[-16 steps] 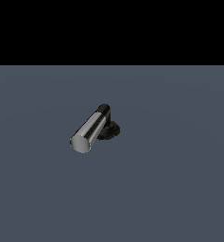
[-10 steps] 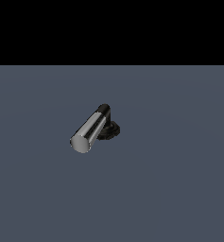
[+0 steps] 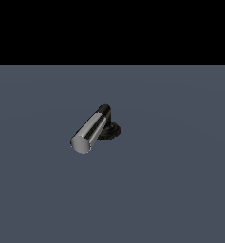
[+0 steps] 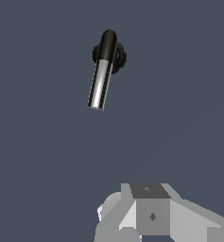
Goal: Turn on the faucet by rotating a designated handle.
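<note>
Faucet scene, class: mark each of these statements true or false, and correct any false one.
1. The gripper is clamped on the handle. False: it is well apart from it, touching nothing.
2. The handle is a chrome bar with a flat grey end. True.
3. The faucet stands on a round black base. True.
4. The robot arm shows in the exterior view. False: only the faucet on the grey floor shows there.
5. The handle points straight up. False: it juts sideways from a black elbow.
</note>
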`<state>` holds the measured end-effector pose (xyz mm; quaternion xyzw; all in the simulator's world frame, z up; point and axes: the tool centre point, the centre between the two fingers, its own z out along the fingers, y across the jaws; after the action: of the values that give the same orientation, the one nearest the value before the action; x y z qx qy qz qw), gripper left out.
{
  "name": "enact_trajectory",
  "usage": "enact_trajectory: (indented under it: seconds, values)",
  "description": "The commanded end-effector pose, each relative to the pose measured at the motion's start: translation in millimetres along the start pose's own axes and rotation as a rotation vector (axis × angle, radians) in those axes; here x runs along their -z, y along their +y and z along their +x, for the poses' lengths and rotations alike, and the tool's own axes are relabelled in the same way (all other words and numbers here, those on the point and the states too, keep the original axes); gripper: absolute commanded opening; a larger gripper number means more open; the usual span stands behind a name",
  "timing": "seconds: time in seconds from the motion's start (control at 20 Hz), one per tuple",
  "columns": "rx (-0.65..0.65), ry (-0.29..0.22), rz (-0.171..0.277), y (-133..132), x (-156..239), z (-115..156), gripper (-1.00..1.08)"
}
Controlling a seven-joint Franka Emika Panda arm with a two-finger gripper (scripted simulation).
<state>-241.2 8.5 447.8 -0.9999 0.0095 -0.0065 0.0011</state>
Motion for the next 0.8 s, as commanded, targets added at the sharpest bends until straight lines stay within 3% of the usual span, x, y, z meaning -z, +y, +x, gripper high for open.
enact_trajectory:
  seconds: [0.0, 0.75]
  values:
    - [-0.006, -0.001, 0.000, -6.0, -16.6, 4.1, -1.00]
    - [-0.045, -0.006, 0.000, -49.9, -137.5, 37.5, -1.00]
